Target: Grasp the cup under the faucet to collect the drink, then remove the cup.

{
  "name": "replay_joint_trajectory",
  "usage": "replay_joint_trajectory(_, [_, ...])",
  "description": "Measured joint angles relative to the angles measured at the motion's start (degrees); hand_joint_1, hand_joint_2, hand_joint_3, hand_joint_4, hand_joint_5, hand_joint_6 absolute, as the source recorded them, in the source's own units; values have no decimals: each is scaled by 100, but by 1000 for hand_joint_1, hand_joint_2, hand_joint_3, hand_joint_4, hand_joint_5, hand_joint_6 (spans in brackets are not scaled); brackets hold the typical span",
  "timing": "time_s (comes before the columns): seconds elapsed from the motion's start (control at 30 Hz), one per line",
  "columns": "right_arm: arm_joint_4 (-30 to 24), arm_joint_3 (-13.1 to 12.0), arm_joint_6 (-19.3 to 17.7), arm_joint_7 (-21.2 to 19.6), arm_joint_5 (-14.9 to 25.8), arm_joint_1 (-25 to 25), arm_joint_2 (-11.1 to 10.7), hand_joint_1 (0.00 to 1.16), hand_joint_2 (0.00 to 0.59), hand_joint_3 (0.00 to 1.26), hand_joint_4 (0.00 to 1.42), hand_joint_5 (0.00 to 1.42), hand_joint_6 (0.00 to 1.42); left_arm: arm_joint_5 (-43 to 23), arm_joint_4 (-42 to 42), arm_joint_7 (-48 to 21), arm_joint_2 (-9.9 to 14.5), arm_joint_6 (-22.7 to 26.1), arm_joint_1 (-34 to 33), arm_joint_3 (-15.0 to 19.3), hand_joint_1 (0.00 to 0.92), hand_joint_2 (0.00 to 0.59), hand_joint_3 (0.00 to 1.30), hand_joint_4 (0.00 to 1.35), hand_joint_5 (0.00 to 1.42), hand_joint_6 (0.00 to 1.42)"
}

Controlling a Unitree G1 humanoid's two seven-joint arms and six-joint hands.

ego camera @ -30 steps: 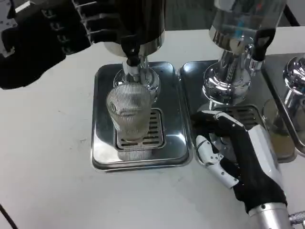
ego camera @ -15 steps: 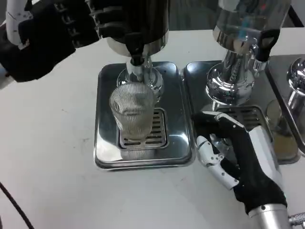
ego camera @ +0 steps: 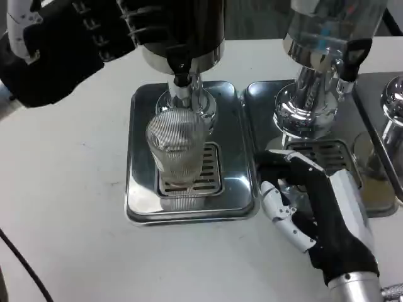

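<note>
1. While the ribbed glass cup (ego camera: 177,151) stands upright on the slotted grate (ego camera: 192,171) of the left drip tray (ego camera: 140,195), you can see it sits directly below the black faucet (ego camera: 179,68) of the dark dispenser (ego camera: 182,31), with neither hand touching it.
2. Your left hand (ego camera: 69,44) is raised at the upper left, its fingers (ego camera: 135,28) reaching against the side of the dark dispenser's body; from this angle you cannot tell whether it grips anything or merely rests there.
3. Your right hand (ego camera: 312,204) hovers at the lower right, above the near edge of the second drip tray (ego camera: 252,100). Its fingers are spread apart and hold nothing, so it is released.
4. The right hand's fingertips (ego camera: 267,157) point toward the gap between the two trays, near the cup but apart from it.
5. A second dispenser (ego camera: 327,31) with a clear body stands on the right tray on a chrome pedestal (ego camera: 302,107), with its own black tap (ego camera: 351,56).
6. A third chrome stand (ego camera: 393,107) shows at the far right edge.
7. Everything sits on the white table (ego camera: 63,189).
</note>
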Motion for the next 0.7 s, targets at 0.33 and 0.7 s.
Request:
replay_joint_trajectory(0.33, [5,3,0,0,24,-3,-3,405,452,432,429,382,323,-101,-234,-70,-10,163,-21,49,0,62,304,241,243,200])
replay_joint_trajectory(0.7, [5,1,0,0,58,2,-8,405,452,432,429,382,323,28,-44,17,-223,66,-70,-130,0,62,304,243,246,202])
